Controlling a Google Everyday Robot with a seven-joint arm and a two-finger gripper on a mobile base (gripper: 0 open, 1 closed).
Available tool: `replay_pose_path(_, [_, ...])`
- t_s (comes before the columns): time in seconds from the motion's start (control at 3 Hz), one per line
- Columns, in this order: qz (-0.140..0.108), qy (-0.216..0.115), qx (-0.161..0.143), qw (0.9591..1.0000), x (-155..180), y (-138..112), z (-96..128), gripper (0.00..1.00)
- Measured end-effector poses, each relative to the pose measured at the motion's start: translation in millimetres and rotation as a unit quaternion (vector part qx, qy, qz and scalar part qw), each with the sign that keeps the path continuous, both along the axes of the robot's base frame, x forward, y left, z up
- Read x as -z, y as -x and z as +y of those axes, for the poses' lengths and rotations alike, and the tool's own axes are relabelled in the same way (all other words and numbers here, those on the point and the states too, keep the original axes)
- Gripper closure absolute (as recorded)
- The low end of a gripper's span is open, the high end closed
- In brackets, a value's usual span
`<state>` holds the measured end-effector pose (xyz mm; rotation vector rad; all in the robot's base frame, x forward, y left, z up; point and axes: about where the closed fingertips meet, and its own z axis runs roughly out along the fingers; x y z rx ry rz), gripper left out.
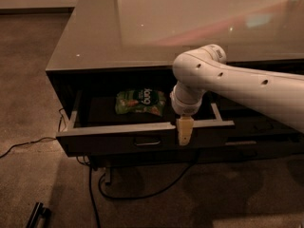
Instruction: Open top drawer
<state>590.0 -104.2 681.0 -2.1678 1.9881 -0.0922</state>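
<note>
The top drawer [118, 145] stands well out from under the table [95, 37]. Its inside is exposed, and a green snack bag [140, 102] lies on the drawer floor towards the back. The gripper [184, 132] hangs from the white arm [247, 87] at the drawer's front edge. It is to the right of the drawer's small loop handle [147, 140] and overlaps the top of the front panel. Whether it is clenched or released cannot be told from here.

By the look of it the opening is nearly or fully done. If more travel is wanted, the pull should run straight out along the drawer's side rails [72, 114], level and slow. A sideways tug from this off-centre spot could skew the drawer and bind it. If the drawer is judged open enough, the gripper should lift clear straight up and away from the drawer front, so that it neither nudges the drawer back in nor dips towards the bag inside it. A cable [142, 194] on the carpet below the drawer is worth keeping clear of.
</note>
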Motion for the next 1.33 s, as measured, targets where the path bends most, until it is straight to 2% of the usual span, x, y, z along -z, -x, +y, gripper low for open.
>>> replay_pose_path(0.33, [-0.021, 0.003, 0.006, 0.9998, -13.9, -3.2, -3.7, 0.18])
replay_pose_path(0.67, [-0.037, 0.007, 0.013, 0.9992, -23.7, -6.6, -6.7, 0.41])
replay_pose_path(1.33, [-0.046, 0.011, 0.02, 0.9987, -29.2, -10.2, -10.0, 0.87])
